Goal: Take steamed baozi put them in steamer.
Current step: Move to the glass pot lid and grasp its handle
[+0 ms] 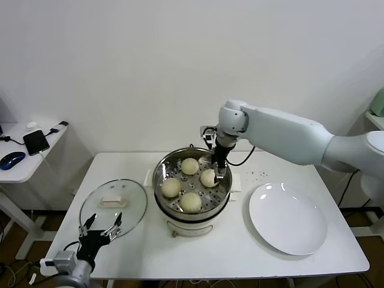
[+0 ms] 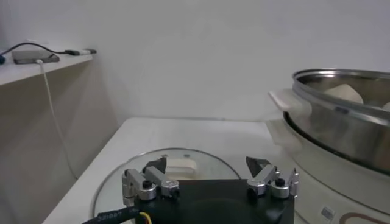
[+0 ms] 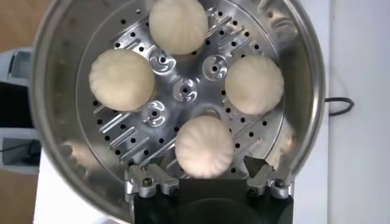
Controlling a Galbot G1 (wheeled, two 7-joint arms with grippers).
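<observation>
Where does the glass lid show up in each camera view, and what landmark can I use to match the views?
Head view: the glass lid lies flat on the table, at the robot's left of the steamer.
Left wrist view: the lid lies just beyond the left gripper, whose fingers are open.
Right wrist view: not in it.
Shared landmark: the steamer, in all three.

No readable text, labels or numbers except the print on the left gripper's black cable (steamer (image 1: 191,211) base label illegible)
</observation>
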